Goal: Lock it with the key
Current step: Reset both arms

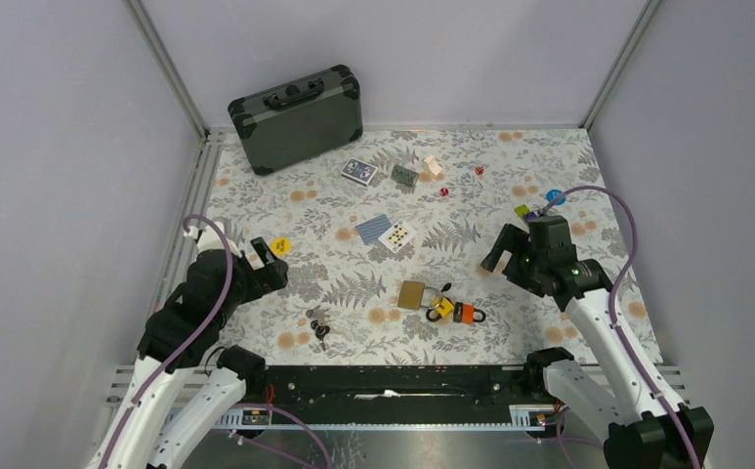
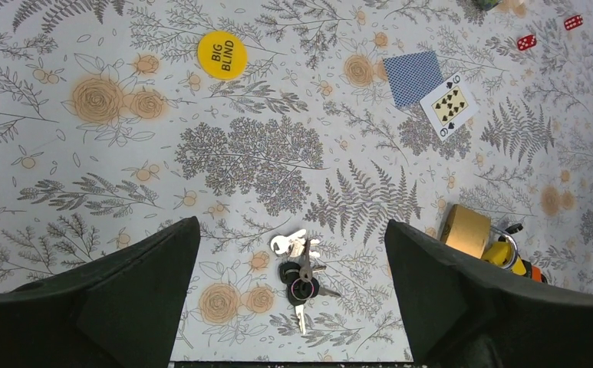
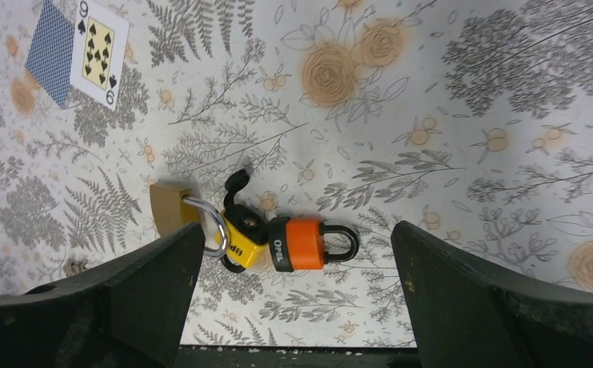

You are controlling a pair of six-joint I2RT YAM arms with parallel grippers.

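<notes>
A bunch of keys (image 1: 317,324) (image 2: 302,276) on a ring lies on the floral cloth near the front edge, left of centre. My left gripper (image 1: 270,264) (image 2: 291,226) hangs behind and to the left of it, open and empty, the keys showing between its fingers. To the right lie three padlocks in a cluster: a brass one (image 1: 412,294) (image 3: 169,205), a yellow one (image 1: 442,307) (image 3: 245,236) and an orange one (image 1: 468,314) (image 3: 304,243) with its black shackle closed. My right gripper (image 1: 506,252) (image 3: 297,227) is open and empty behind and to the right of the padlocks.
A dark hard case (image 1: 295,117) stands at the back left. Playing cards (image 1: 387,233), a yellow "BIG BLIND" chip (image 1: 280,245), red dice (image 1: 444,191) and small coloured blocks (image 1: 523,210) are scattered over the cloth. Grey walls close in both sides.
</notes>
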